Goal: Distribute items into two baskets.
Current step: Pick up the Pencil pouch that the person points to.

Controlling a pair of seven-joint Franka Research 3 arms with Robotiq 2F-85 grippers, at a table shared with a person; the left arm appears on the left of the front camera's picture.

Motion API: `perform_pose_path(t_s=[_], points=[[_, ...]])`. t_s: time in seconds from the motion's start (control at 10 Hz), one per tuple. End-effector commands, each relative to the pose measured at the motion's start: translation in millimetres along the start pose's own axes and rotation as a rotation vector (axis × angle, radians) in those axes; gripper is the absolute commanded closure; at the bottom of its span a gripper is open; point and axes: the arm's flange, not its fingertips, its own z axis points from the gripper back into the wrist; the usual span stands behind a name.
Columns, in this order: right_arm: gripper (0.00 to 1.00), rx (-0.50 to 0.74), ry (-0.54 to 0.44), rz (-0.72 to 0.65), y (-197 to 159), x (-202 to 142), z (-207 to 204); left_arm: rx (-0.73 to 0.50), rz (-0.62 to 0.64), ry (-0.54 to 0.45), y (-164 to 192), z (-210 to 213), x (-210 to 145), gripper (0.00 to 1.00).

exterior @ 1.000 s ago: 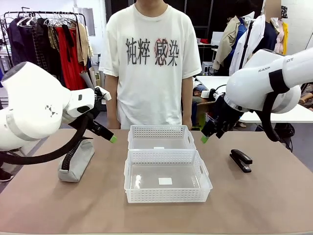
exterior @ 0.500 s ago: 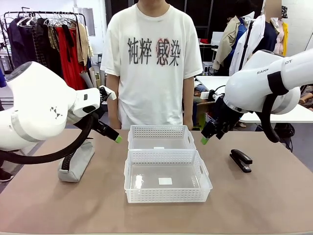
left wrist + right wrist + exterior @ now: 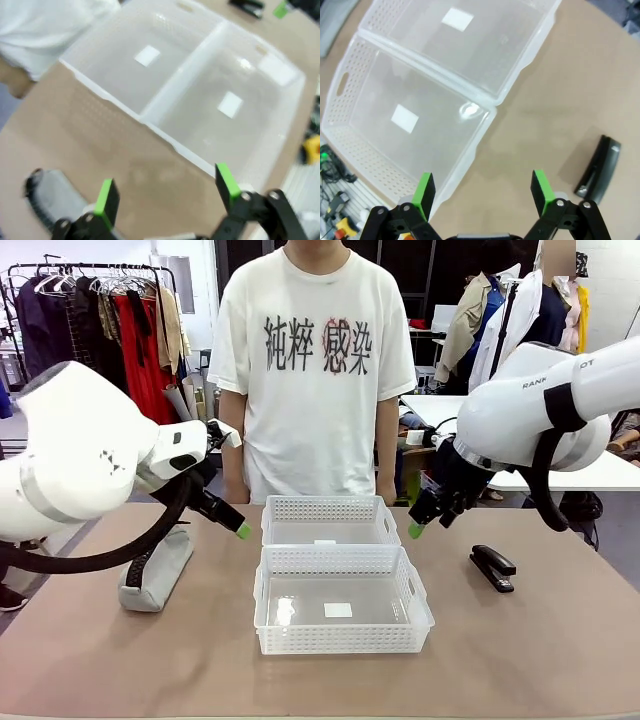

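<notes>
A grey pouch [image 3: 155,575] stands upright at the left side of the desk [image 3: 520,660], and a black stapler [image 3: 493,567] lies at its right side. Between them, at the middle, the smaller basket [image 3: 325,508] sits touching the far side of the larger basket [image 3: 340,638], nearer the person [image 3: 312,370]. The robot's left hand [image 3: 167,189] hovers above the desk between pouch and baskets, fingers spread wide, holding nothing. Its right hand [image 3: 483,188] hovers between baskets and stapler, likewise wide open and empty.
</notes>
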Motion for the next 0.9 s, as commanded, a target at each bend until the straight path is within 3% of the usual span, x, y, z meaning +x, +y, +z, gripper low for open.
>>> perform_pose_path(t_s=[0.0, 0.2, 0.4, 0.6, 0.8], points=[[0.00, 0.104, 0.095, -0.009, 8, 18, 7, -0.173, -0.010, 0.093, 8, 12, 15, 0.00], [0.00, 0.186, 0.161, -0.040, 13, 32, 14, -0.244, 0.004, 0.156, 11, 20, 29, 0.00], [0.00, 0.317, 0.175, -0.112, 17, 46, 24, -0.407, 0.163, 0.154, 18, 28, 50, 0.00], [0.00, 0.449, 0.152, -0.251, 13, 57, 36, -0.609, 0.307, 0.059, 25, 28, 63, 0.00], [0.00, 0.574, 0.094, -0.416, -3, 65, 48, -0.675, 0.426, -0.028, 32, 28, 66, 0.00]])
